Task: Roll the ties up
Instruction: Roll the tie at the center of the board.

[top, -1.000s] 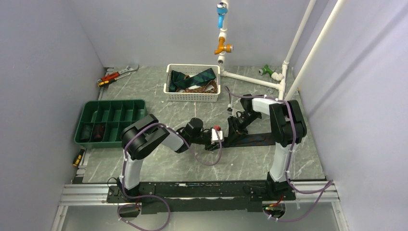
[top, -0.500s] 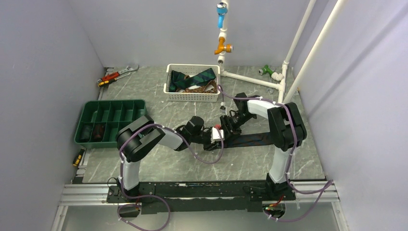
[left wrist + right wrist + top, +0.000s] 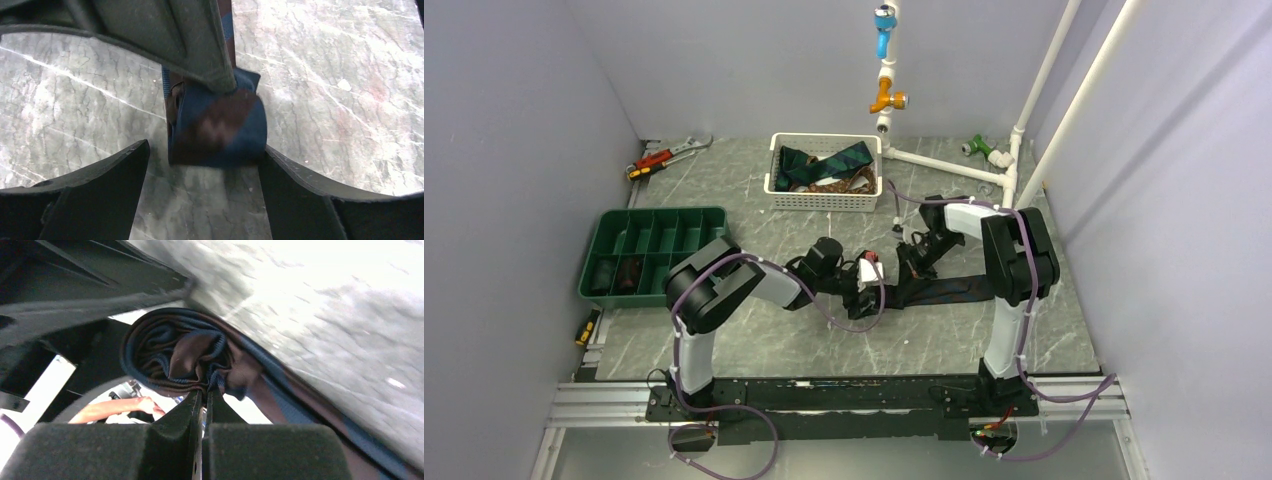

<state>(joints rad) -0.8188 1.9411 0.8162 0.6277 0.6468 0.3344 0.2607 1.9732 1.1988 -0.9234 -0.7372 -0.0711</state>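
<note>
A navy and brown striped tie (image 3: 954, 289) lies flat across the table, with its left end wound into a small roll (image 3: 216, 131). My right gripper (image 3: 911, 265) reaches into the roll from the side. In the right wrist view it (image 3: 204, 392) is shut on the inner layers of the roll (image 3: 172, 352), and the tail (image 3: 320, 422) runs off to the lower right. My left gripper (image 3: 867, 290) is open. In the left wrist view its fingers (image 3: 100, 172) stand on either side just in front of the roll, not gripping it. More ties (image 3: 829, 165) lie in a white basket.
The white basket (image 3: 822, 201) stands at the back centre. A green compartment tray (image 3: 659, 222) at the left holds two dark rolls (image 3: 617, 272). Wrenches (image 3: 664, 153) lie at the back left, and white pipes (image 3: 944, 165) at the back right. A purple cable (image 3: 864, 325) loops beside the left arm.
My right wrist moved only a little, and its gripper closed on the roll. My left gripper shifted a little left and opened wider.
</note>
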